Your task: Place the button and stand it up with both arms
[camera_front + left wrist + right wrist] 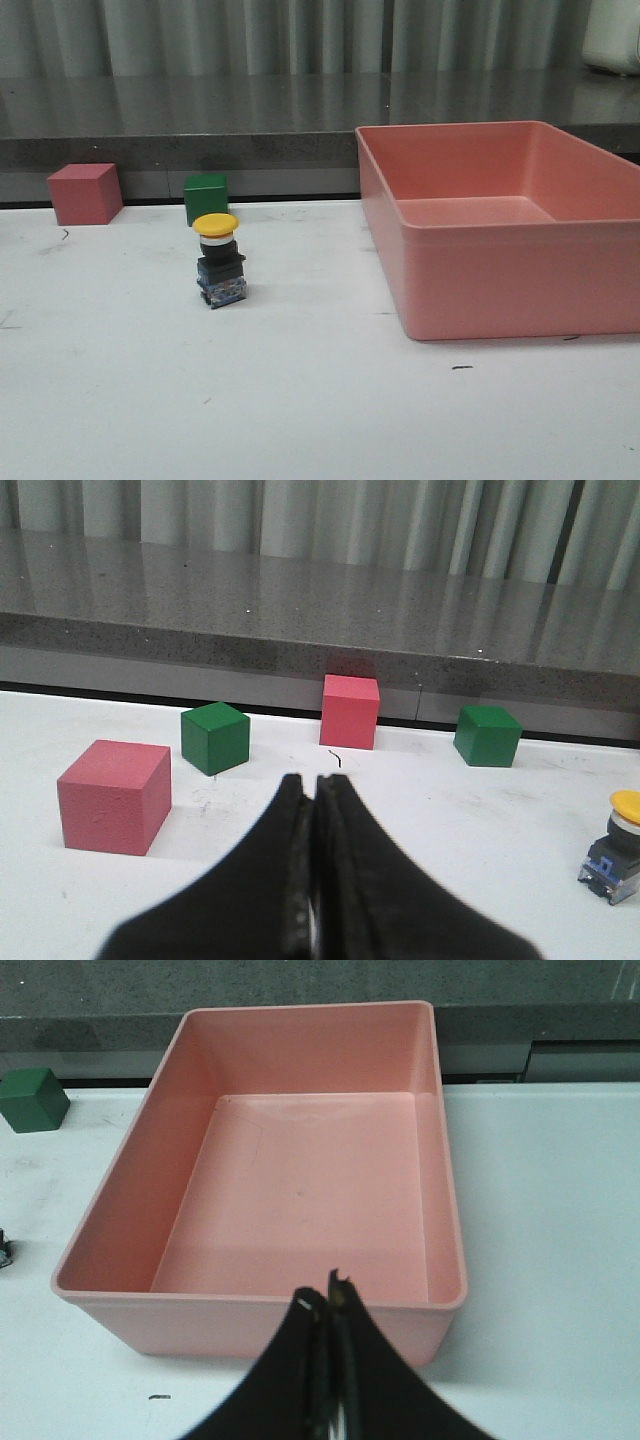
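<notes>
button [219, 259]: stands upright on the white table [320, 400], yellow cap up, black collar under it, dark base with bluish contacts touching the tabletop; free of both grippers; left of the bin and apart from it
button, left wrist view: seen at the picture's edge [616, 846], upright, partly cut off
green cube [205, 198]: on the table just behind the button, near the far edge
pink cube [85, 193]: on the table at the far edge, left of the green cube, apart from it
bin [480, 290]: large pink open tray on the right part of the table; nothing lies in it, as the right wrist view [110, 1210] shows
left gripper [313, 785]: fingers pressed together, nothing between them; above the table, well apart from the button
cubes by the left gripper: a pink one near [115, 795], a green one [215, 737] behind it, a second pink one [350, 711] and a second green one [487, 735] along the far edge; all apart from one another
right gripper [325, 1305]: fingers together, holding nothing; high above the table, well back from the bin
wall ledge [200, 110]: grey stone sill behind the table, with curtain above
</notes>
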Motion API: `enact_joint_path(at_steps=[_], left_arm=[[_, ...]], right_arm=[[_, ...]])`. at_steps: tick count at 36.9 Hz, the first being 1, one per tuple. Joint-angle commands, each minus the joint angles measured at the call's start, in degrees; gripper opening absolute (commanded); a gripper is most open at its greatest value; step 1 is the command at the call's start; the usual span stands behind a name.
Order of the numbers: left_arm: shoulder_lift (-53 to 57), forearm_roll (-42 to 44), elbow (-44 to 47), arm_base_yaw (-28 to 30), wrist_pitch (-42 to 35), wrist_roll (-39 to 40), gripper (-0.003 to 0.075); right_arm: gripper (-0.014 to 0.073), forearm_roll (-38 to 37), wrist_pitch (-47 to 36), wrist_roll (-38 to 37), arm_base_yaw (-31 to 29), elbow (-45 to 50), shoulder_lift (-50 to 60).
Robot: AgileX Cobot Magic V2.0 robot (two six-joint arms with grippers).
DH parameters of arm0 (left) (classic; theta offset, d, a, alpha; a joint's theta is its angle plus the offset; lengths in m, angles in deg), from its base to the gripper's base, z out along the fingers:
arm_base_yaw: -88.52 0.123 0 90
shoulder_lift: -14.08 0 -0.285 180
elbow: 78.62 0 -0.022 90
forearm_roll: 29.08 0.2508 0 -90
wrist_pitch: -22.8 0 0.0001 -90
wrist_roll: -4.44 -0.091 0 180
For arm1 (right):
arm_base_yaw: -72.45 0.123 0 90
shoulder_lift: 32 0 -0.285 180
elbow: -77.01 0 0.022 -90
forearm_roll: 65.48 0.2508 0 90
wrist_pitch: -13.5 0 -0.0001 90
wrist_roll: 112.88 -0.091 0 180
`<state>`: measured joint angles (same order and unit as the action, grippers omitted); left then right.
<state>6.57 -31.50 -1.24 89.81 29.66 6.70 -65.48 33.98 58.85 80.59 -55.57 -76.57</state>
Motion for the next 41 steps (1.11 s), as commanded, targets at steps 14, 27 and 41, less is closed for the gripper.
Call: enact_joint_path(at_steps=[14, 27, 41], left_arm=[[1.34, -0.49, 0.54, -0.19, -5.03, 0.62, -0.002], [1.34, -0.49, 0.54, -0.19, -5.03, 0.62, -0.002], [1.24, -0.49, 0.54, -0.19, -5.03, 0.62, -0.002]], right_arm=[[-0.0063, -2.17, -16.85, 6.45, -7.35, 17.6, 19.03], [-0.0063, 3.07, -12.84, 6.45, -10.72, 31.04, 38.65], [-0.0063, 3.07, -13.06, 6.45, -10.61, 31.09, 38.43]])
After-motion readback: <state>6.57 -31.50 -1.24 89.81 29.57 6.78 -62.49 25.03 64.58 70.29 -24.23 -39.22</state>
